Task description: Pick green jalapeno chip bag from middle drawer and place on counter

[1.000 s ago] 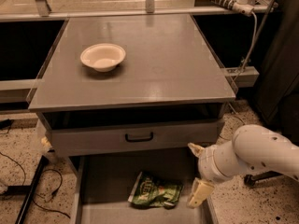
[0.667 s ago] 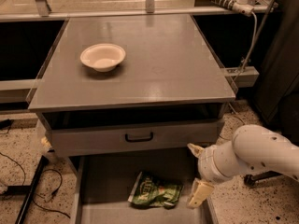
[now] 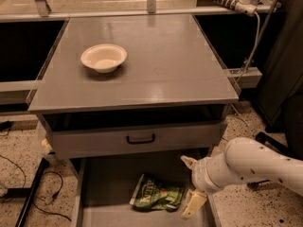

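Observation:
The green jalapeno chip bag (image 3: pixel 157 196) lies flat on the floor of the open middle drawer (image 3: pixel 102 193), at the bottom of the view. My gripper (image 3: pixel 191 184) hangs open over the drawer's right side, just right of the bag, with one pale finger (image 3: pixel 188 161) up and the other (image 3: pixel 193 205) down beside the bag's edge. It holds nothing. The white arm (image 3: pixel 255 167) reaches in from the right. The grey counter (image 3: pixel 161 60) spreads above the drawers.
A white bowl (image 3: pixel 103 57) sits on the counter's left half. A closed grey drawer with a black bar handle (image 3: pixel 140 139) is above the open one. Cables (image 3: pixel 28 195) lie on the speckled floor at left. A rail and cable (image 3: pixel 246 32) stand at right.

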Robot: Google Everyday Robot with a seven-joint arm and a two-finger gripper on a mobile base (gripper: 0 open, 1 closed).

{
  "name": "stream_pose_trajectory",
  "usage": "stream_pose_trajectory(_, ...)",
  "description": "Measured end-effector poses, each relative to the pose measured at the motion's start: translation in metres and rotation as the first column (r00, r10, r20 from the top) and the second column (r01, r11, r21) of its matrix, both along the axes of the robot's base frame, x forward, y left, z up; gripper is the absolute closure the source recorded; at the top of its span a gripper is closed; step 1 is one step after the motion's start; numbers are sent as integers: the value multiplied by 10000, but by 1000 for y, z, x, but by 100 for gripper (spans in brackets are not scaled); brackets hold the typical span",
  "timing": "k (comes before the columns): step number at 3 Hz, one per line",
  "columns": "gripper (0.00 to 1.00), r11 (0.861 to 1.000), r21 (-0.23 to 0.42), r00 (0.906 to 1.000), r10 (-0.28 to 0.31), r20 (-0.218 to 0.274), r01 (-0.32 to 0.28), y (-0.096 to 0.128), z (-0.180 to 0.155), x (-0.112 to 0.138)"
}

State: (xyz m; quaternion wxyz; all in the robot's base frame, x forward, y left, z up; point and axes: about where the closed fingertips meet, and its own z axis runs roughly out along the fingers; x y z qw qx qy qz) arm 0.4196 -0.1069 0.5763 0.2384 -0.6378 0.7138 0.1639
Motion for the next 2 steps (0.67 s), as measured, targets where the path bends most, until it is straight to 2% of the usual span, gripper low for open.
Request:
stream_pose_trajectory(1,0,9982,594,9976,-36,-693,77,14,-56,-5)
stream_pose_trajectory(2,0,9937,1115,9958,18,-915,85,26,-101,-9)
